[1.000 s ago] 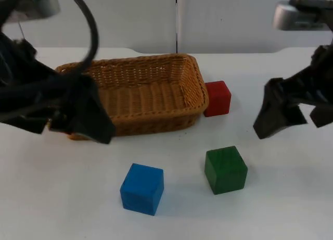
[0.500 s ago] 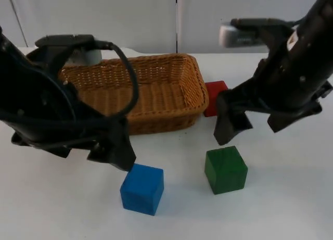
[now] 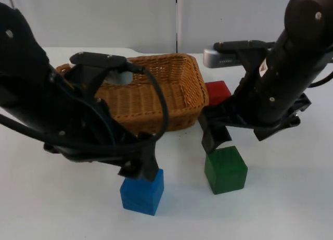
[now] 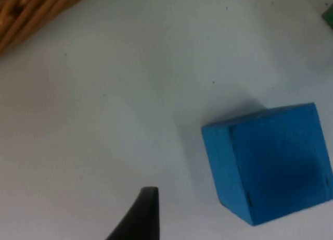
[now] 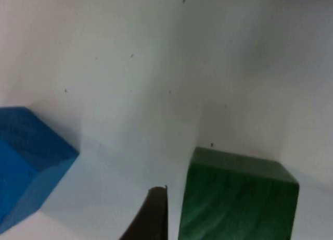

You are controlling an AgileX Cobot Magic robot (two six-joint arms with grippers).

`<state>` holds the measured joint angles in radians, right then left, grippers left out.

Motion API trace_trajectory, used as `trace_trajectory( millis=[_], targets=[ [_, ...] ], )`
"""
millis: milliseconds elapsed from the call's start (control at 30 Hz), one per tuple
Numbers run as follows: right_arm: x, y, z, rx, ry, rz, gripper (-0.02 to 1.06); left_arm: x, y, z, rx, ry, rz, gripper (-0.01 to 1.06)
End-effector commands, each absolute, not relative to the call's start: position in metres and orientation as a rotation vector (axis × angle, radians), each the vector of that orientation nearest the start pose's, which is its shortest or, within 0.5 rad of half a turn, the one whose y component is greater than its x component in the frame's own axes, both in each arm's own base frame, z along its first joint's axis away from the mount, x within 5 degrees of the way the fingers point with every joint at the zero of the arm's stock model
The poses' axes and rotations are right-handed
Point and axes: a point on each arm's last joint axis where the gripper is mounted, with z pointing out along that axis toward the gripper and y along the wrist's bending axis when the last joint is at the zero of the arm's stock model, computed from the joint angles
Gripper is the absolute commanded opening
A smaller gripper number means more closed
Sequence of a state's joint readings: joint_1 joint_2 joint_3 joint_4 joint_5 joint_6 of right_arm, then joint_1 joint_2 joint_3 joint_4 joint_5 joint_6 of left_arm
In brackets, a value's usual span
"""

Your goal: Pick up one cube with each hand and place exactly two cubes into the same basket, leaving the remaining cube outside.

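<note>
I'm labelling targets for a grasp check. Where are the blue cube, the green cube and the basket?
blue cube [image 3: 141, 192], top view, on its front face.
green cube [image 3: 226, 171], top view, on its top face.
basket [image 3: 193, 78], top view, on its right rim.

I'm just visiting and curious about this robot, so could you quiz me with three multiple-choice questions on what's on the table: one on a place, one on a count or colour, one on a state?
1. Where is the red cube?
A. beside the wicker basket
B. inside the basket
C. on the blue cube

2. How many cubes are on the table?
A. one
B. two
C. three

3. What is in the basket?
A. the green cube
B. nothing
C. two cubes

Answers:
1. A: the red cube stands on the table outside the basket's wall.
2. C: red, blue and green.
3. B: all three cubes are on the table; the left gripper is above the blue one, the right gripper by the green one.
</note>
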<state>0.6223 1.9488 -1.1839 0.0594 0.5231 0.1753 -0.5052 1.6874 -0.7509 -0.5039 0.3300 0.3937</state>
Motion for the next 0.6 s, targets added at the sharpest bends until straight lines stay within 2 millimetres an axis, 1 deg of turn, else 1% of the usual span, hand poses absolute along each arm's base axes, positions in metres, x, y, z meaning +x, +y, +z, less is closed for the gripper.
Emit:
trace_trajectory(
  millis=[0, 133, 200, 433, 567],
  targets=[
    [0.312, 0.229, 0.148, -0.549, 2.703, 0.271, 0.87, 0.252, -0.157, 0.139, 0.596, 2.658, -0.371, 1.05],
    [0.313, 0.23, 0.149, -0.541, 2.687, 0.28, 0.87, 0.257, -0.158, 0.128, 0.581, 2.679, -0.355, 1.05],
    [0.315, 0.231, 0.15, -0.535, 2.661, 0.292, 0.87, 0.26, -0.158, 0.121, 0.54, 2.674, -0.338, 1.05],
    [0.318, 0.233, 0.147, -0.518, 2.645, 0.311, 0.87, 0.264, -0.159, 0.111, 0.522, 2.685, -0.321, 1.05],
    [0.318, 0.234, 0.125, -0.527, 2.696, 0.283, 0.87, 0.265, -0.159, 0.103, 0.513, 2.698, -0.308, 1.05]
  ],
)
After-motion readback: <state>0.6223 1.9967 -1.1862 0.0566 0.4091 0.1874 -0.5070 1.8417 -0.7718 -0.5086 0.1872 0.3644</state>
